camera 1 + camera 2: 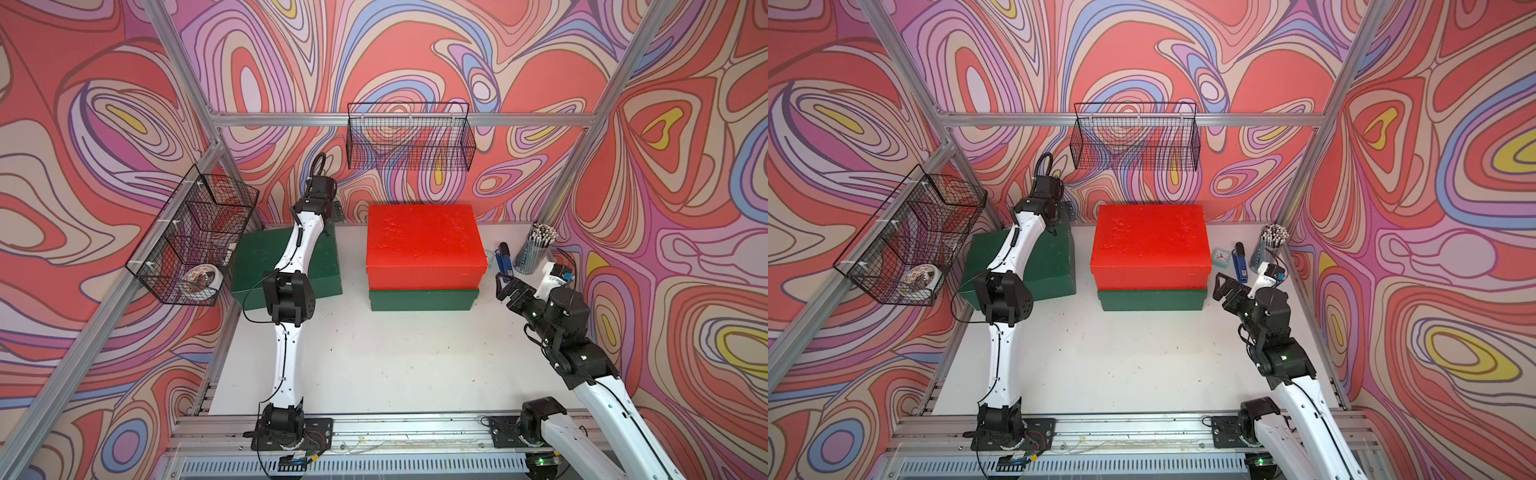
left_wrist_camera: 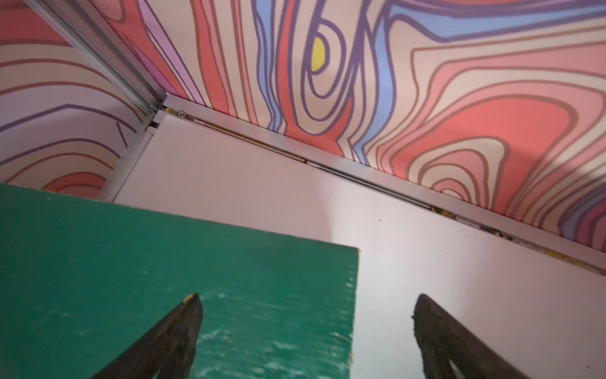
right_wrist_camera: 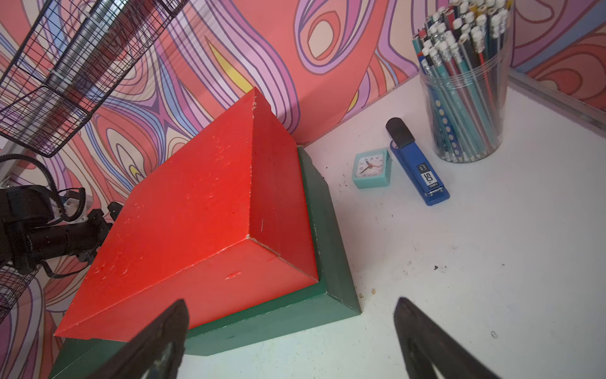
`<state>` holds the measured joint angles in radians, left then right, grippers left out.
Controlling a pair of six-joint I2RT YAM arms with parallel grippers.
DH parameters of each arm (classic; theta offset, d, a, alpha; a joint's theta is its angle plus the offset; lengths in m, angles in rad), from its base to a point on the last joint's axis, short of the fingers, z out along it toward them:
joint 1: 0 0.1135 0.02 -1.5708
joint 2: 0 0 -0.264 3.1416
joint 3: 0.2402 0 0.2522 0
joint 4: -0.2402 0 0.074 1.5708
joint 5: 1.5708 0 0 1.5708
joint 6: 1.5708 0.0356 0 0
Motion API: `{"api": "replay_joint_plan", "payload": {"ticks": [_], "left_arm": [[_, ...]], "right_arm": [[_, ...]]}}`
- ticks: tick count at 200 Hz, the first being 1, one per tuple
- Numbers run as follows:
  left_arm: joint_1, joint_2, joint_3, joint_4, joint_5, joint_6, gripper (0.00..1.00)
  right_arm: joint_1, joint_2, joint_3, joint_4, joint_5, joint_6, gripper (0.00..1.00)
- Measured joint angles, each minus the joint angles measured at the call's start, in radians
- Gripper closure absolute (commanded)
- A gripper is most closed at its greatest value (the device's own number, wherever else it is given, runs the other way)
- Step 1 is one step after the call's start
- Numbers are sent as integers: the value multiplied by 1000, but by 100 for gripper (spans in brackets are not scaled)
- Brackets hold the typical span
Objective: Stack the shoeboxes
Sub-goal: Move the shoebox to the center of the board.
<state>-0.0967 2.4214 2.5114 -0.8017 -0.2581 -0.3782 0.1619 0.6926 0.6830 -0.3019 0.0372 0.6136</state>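
Left wrist view: the left jaws stand wide apart, released. One dark finger (image 2: 177,331) hangs over the lid of the single green shoebox (image 2: 131,279), near its corner. The other finger is past the box edge, over the white desk (image 2: 262,183). The lid is blurred there, but the finger is above it, not touching it. The jaws grasp nothing.

In both top views this single green shoebox (image 1: 253,266) lies flat at the back left of the desk (image 1: 395,357), and the left arm (image 1: 299,245) reaches across it. A strip of bare desk separates it from the stack. There the red shoebox (image 1: 424,245) sits on the lower green shoebox (image 1: 424,300), at the back middle near the wall.

The right jaws are also fully spread and hold nothing. The right arm (image 1: 557,316) keeps them just beside the right front corner of the stack, not touching it.

In the right wrist view a small clock (image 3: 372,168), a blue stapler (image 3: 418,164) and a cup of pencils (image 3: 465,108) stand to the right of the stack.
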Motion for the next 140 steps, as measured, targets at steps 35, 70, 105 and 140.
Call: {"api": "replay_joint_plan", "payload": {"ticks": [35,70,105,140], "left_arm": [[32,51,51,69,-18,60,0],[23,118,111,94,-62,143,0],[16,164,124,108,-117,235,0],[17,188,124,110,-137,274,0]], "right_arm": [[0,42,0,15,-2,0,2],[0,64,-1,26,-9,0,2],[0,65,-1,27,-12,0,1],[0,64,-1,27,-19,0,2]]}}
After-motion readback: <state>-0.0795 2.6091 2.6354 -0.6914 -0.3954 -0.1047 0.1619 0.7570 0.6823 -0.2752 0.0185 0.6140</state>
